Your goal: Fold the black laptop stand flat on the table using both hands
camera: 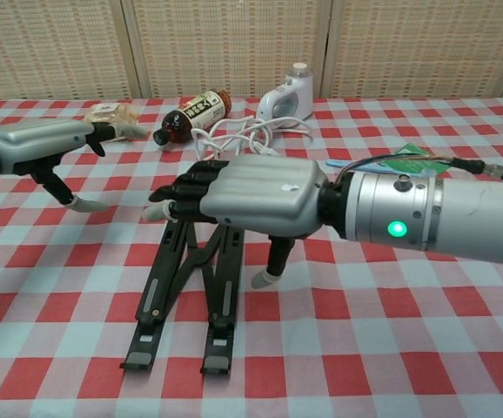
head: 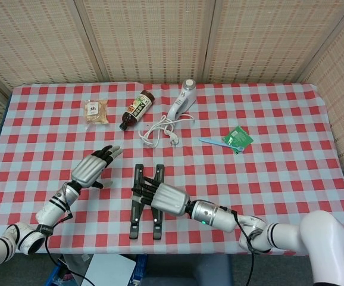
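The black laptop stand (head: pixel 137 205) lies low on the checked table near the front edge, its two bars (camera: pixel 160 292) close together and nearly parallel. My right hand (head: pixel 163 195) reaches across its far half from the right. Its fingers (camera: pixel 179 190) curl over both bars while the thumb (camera: pixel 271 264) points down to the cloth right of the stand. My left hand (head: pixel 94 167) hovers off to the left, apart from the stand, fingers spread and holding nothing; the chest view shows this left hand (camera: pixel 47 144) at the far left.
Toward the back lie a snack packet (head: pixel 96 112), a brown bottle (head: pixel 136 109) on its side, and a white corded device (head: pixel 183 101) with its cable (head: pixel 160 130). A green packet (head: pixel 238 138) and a blue toothbrush (head: pixel 216 142) sit at the right.
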